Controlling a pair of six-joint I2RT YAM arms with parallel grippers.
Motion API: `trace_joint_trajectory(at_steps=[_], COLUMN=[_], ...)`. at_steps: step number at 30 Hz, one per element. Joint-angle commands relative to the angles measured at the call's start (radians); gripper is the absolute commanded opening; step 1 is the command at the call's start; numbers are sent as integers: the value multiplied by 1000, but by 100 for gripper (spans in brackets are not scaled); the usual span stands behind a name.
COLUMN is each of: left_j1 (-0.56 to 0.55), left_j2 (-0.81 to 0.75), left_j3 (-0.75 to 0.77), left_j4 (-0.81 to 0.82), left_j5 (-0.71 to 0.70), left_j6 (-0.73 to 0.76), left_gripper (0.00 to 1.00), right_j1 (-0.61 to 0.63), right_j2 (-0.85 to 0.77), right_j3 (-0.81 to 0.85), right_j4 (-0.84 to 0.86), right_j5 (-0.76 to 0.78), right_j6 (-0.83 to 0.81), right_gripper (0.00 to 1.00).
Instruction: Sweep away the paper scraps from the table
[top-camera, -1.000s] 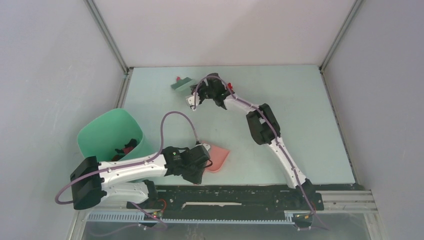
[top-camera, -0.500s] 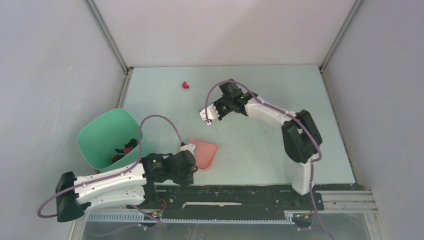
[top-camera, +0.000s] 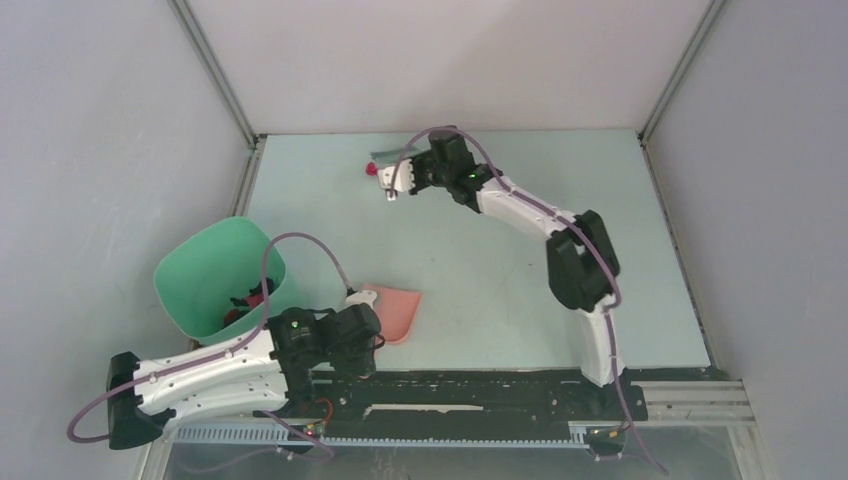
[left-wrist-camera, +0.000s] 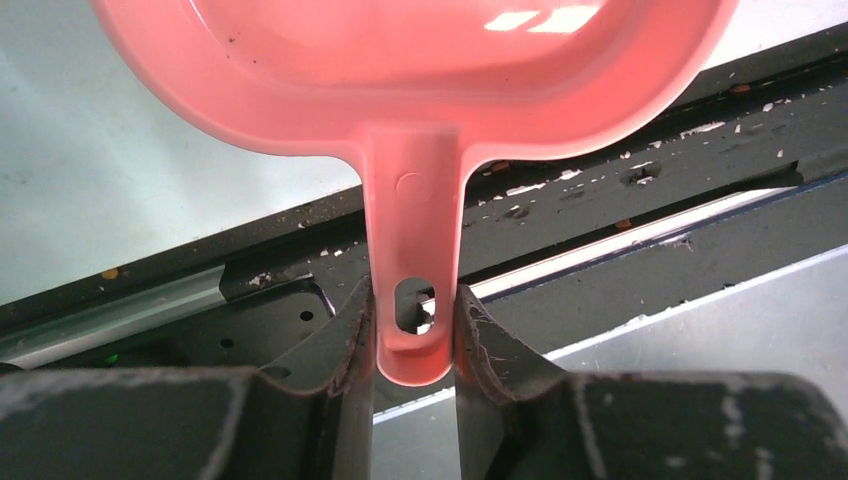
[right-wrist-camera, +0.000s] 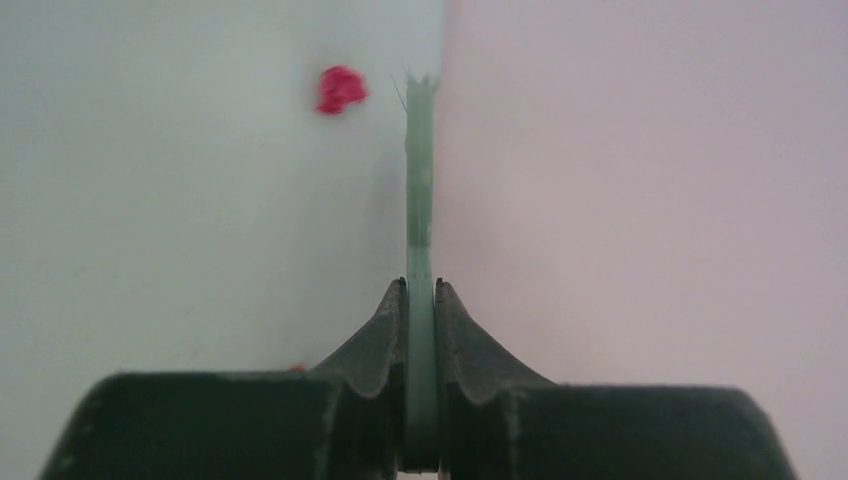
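R gripper (right-wrist-camera: 421, 290) clamps green brush (right-wrist-camera: 421, 180) beside red scrap (right-wrist-camera: 341, 89), far edge, for sweeping; L gripper (left-wrist-camera: 414, 300) clamps pink dustpan (left-wrist-camera: 400, 80) by handle, near edge.

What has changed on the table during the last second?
The right gripper, shut on the green brush, pulled back, then returned beside a red scrap on the far side. The left gripper drew the pink dustpan leftward, toward the bin. The bin and both grips stayed.

The table (top-camera: 480, 260) carries two red paper scraps (top-camera: 371, 171) (near its far edge).
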Motion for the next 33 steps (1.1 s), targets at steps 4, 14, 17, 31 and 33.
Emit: trace_joint_trajectory(at_steps=[4, 14, 17, 31, 33], left_j1=[-7, -11, -12, -18, -18], left_j2=[4, 32, 34, 140, 179], left_j3=[49, 55, 60, 93, 110], left_j4=[-38, -28, -21, -15, -16], left_j5=[21, 17, 15, 13, 12], left_j6=[-47, -56, -53, 56, 89], left_gripper=[0, 0, 0, 0, 0], right_j1=[28, 51, 58, 10, -18], right_j2=[354, 480, 369, -439, -506], right_j3=[321, 510, 386, -248, -244], right_j4=[323, 71, -28, -577, -561], right_j5=[39, -97, -123, -43, -71], right_j6=[-43, -121, -127, -114, -19], right_gripper=[0, 0, 0, 0, 0])
